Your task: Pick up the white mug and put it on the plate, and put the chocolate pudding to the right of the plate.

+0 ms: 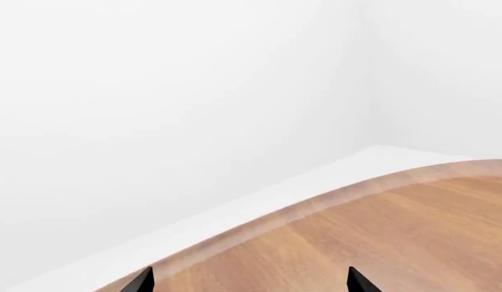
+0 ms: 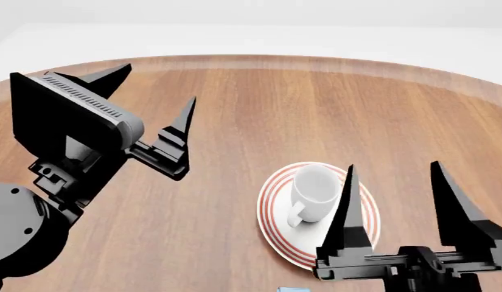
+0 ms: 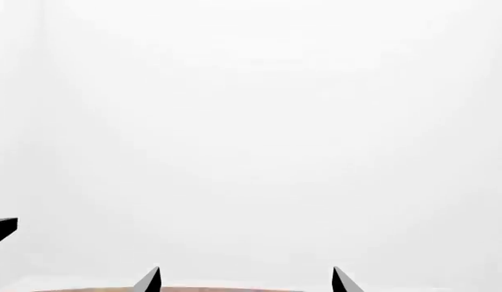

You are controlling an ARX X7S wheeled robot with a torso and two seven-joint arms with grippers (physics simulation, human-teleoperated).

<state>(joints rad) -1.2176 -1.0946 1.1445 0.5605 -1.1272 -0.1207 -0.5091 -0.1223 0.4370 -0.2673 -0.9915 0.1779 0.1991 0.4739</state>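
White mug [image 2: 314, 191] stands on your plate [image 2: 274, 234] near the table's [image 2: 259, 103] near edge; both arms' fingers [image 2: 350, 210] spread wide, empty, the left above bare wood, the right over the plate's rim.

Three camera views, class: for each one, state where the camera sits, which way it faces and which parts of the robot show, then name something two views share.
Head view: on the robot's head, looking down over the table; shows the white mug on the plate, left gripper, right gripper.
Left wrist view: near the left gripper, facing the table edge and white wall.
Right wrist view: near the right gripper, facing blank wall.
Shared: head and left wrist views both show the table.
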